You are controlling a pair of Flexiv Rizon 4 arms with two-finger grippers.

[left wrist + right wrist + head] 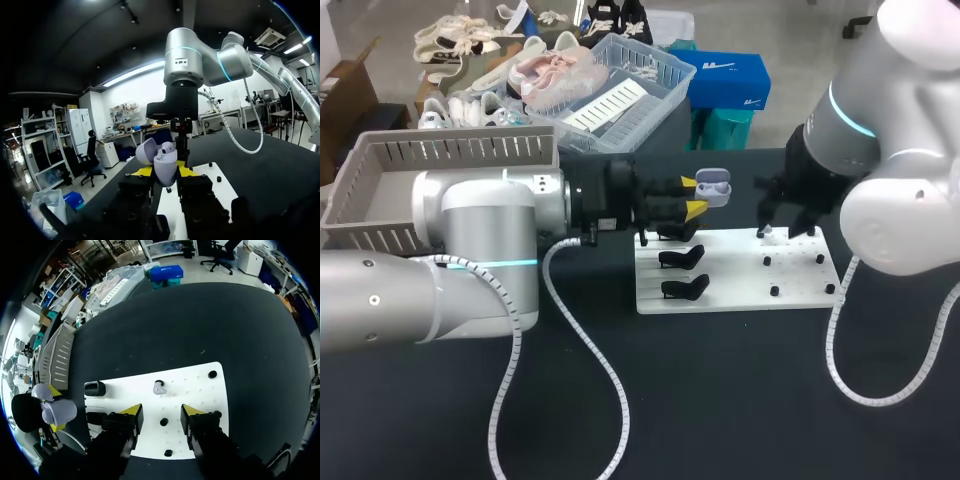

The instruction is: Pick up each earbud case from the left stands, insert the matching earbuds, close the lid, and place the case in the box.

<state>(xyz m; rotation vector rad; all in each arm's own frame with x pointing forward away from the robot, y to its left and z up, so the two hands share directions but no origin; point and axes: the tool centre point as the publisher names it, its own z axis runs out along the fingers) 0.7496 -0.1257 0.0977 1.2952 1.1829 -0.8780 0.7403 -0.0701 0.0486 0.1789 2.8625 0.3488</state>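
Black table [720,400], left gripper [693,196] clamped on open earbud case [714,186], right gripper [161,412] spread wide above earbud [159,388].

A black worktop [720,400] carries everything. A white board [740,285] lies flat on it, near the middle.

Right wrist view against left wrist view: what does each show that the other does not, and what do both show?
Only the right wrist view: the open right tool, a loose earbud ahead of it, two black stands and the grey box. Only the left wrist view: the right arm standing ahead of the left tool. Both: the left tool shut on the open earbud case, and the white board.
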